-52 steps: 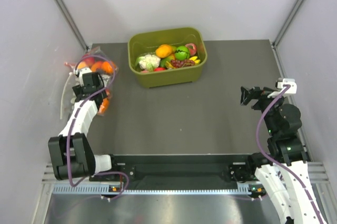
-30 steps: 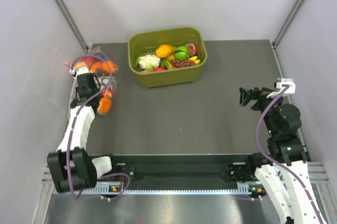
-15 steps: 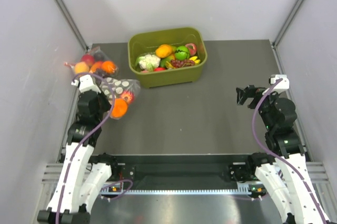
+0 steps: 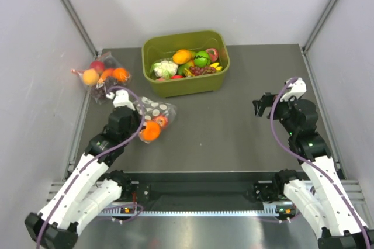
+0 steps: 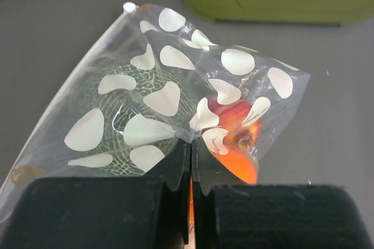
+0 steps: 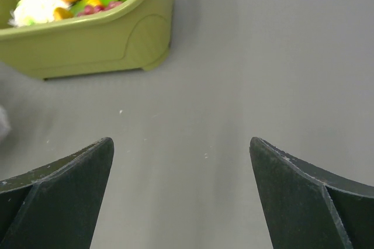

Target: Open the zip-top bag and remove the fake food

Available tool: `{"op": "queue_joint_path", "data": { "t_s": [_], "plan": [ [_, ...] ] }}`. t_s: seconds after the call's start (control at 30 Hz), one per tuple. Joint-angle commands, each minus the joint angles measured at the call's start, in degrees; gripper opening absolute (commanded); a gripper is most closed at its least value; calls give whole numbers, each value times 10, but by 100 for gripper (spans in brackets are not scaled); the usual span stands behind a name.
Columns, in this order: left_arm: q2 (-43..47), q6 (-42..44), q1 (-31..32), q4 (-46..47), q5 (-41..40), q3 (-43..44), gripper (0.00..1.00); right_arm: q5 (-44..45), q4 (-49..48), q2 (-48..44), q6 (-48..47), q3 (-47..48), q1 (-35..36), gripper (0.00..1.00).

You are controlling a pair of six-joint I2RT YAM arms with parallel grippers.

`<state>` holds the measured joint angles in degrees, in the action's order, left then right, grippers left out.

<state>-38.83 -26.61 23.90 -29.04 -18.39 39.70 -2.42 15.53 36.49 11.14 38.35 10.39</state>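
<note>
The zip-top bag [image 4: 154,111], clear with white dots, hangs from my left gripper [image 4: 135,121] at the table's left, in front of the green tub. In the left wrist view my left gripper [image 5: 191,144] is shut, pinching a fold of the zip-top bag [image 5: 175,79]. Through the plastic I see the fake food: a dark green melon [image 5: 120,114], a red fruit [image 5: 225,111] and an orange fruit [image 5: 242,164]. From above, the orange fruit [image 4: 151,131] and red fruit [image 4: 162,121] sag at the bag's low end. My right gripper [image 4: 257,107] stands open over bare table at the right, its fingers [image 6: 64,173] wide apart.
A green tub [image 4: 220,79] of toy produce stands at the back centre, also seen in the right wrist view [image 6: 117,38]. A smaller dotless bag [image 4: 104,73] of fruit lies at the back left by the wall. White walls close in both sides.
My left arm has carried the dotted bag away from the left wall and the dotless bag, rightward and nearer. My right arm has swung left and forward, still open.
</note>
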Motion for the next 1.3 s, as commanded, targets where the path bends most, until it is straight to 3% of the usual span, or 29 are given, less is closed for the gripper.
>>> {"op": "queue_joint_path", "data": {
  "t_s": [0.0, 0.13, 0.27, 0.4, 0.53, 0.67, 0.8, 1.07, 1.27],
  "plan": [
    [-26, -25, 75, 66, -63, 0, 0, 0, -20, 5, -1, 29, 38, 100],
    [-75, -34, 187, 79, -127, 6, 0, 35, -21, 27, -1, 33, 80, 100],
    [-128, -27, 299, 119, -140, 13, 0, 44, -28, 46, 0, 36, 110, 100],
    [-187, 30, 318, 213, -31, 13, 0, 10, -55, 65, -1, 26, 139, 100],
    [-245, 113, 319, 309, 160, 5, 0, -102, -132, 88, 6, 0, 150, 100],
    [-259, 160, 319, 363, 329, -9, 0, -237, -213, 111, 23, -43, 155, 100],
    [-239, 180, 318, 393, 417, -29, 0, -269, -264, 140, 24, -66, 176, 100],
    [-242, 213, 318, 310, 336, -27, 0, -209, -285, 212, 49, -108, 190, 100],
    [-230, 205, 318, 292, 269, -46, 0, -219, -323, 245, 37, -132, 191, 100]
  ]
}}
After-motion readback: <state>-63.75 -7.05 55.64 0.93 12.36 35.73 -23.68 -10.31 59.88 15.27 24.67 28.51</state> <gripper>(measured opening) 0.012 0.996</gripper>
